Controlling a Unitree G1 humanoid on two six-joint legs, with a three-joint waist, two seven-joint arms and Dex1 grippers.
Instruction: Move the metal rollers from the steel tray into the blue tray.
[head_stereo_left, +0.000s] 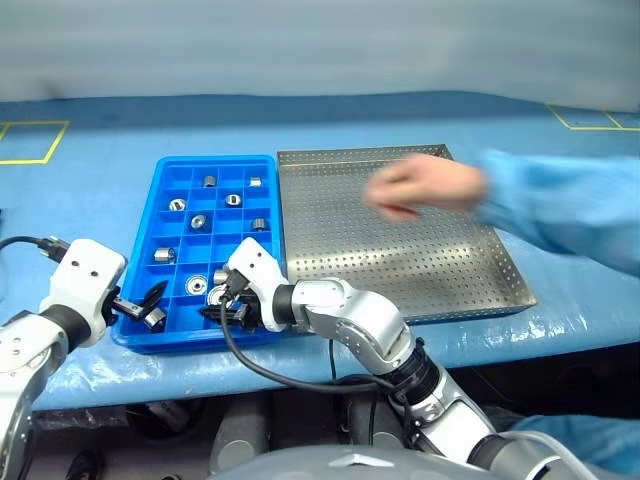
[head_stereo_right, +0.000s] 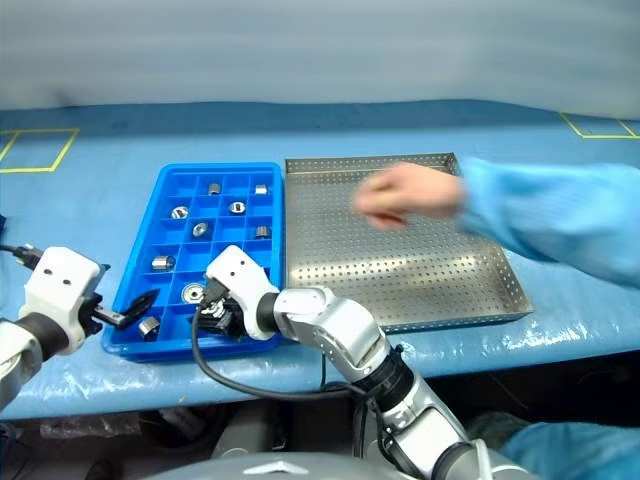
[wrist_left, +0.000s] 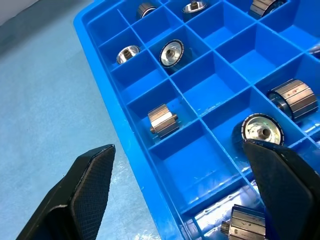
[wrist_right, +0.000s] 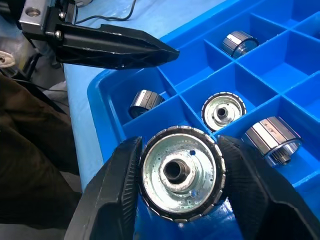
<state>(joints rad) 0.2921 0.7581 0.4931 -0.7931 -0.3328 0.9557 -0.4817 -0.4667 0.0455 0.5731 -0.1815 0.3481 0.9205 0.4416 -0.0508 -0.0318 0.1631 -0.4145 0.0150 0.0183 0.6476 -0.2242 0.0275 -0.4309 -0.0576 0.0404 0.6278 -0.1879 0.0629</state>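
Right gripper sits low over the near end of the blue tray, fingers closed on one roller, hollow face toward the wrist camera, above a near-row cell. More rollers lie one per cell across the tray, some upright, some on their side; one lies in the near-left corner cell. Left gripper hangs at that near-left corner, fingers wide apart, holding nothing, one finger outside the tray wall and the other over the cells. Steel tray sits just right of the blue tray, edges almost touching. Person's hand in a blue sleeve reaches over the steel tray, blurred.
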